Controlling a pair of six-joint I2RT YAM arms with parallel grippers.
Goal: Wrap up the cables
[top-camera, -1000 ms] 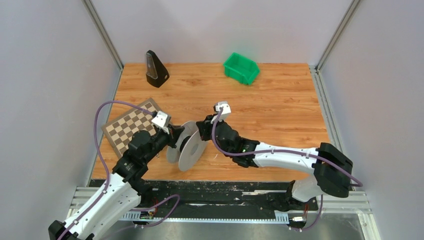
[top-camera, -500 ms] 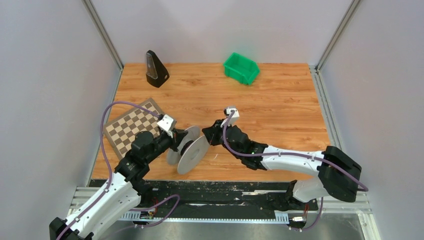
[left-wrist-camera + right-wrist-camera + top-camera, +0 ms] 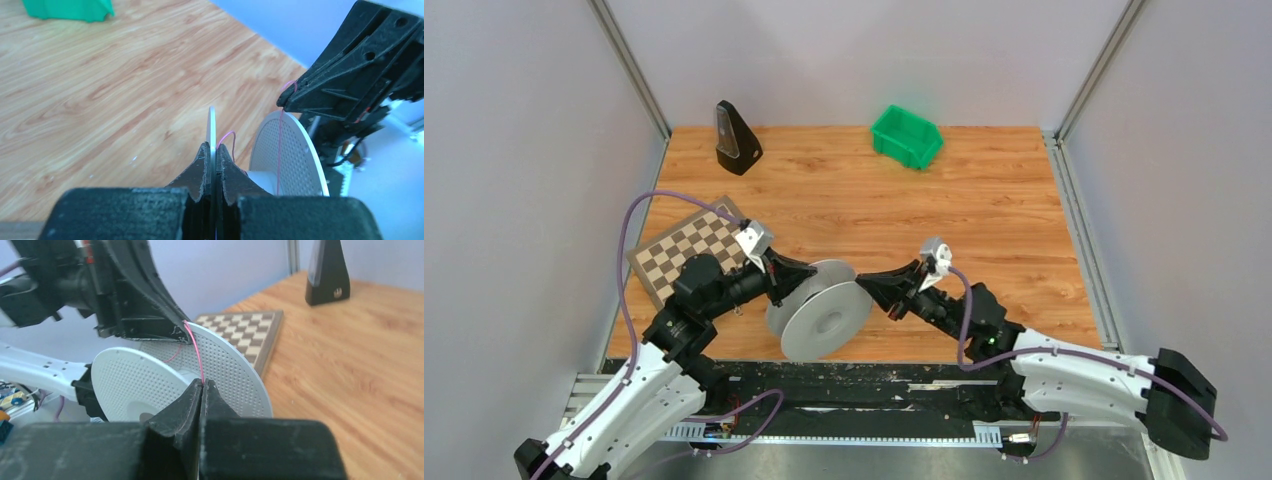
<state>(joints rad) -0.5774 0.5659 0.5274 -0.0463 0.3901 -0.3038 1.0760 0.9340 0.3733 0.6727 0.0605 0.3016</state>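
Observation:
The grey reel (image 3: 829, 320) hangs in the air above the table's front, held between both arms. My left gripper (image 3: 212, 150) is shut on the rim of one flat disc (image 3: 211, 120); the other dotted disc (image 3: 292, 155) stands to its right. A thin pink cable (image 3: 195, 352) runs taut from the rim by the left fingers (image 3: 165, 320) down to my right gripper (image 3: 202, 385), which is shut on it just in front of the reel (image 3: 135, 385). In the top view the right gripper (image 3: 862, 287) sits at the reel's right side and the left gripper (image 3: 802, 280) at its left.
A chessboard (image 3: 686, 250) lies under and behind the left arm. A black metronome (image 3: 736, 138) stands at the back left and a green bin (image 3: 906, 136) at the back centre. Grey walls close in both sides.
The right arm has swung right and toward the near edge, keeping its gripper close to the reel. The reel has turned, its disc now facing the camera more. The left gripper shifted slightly right.

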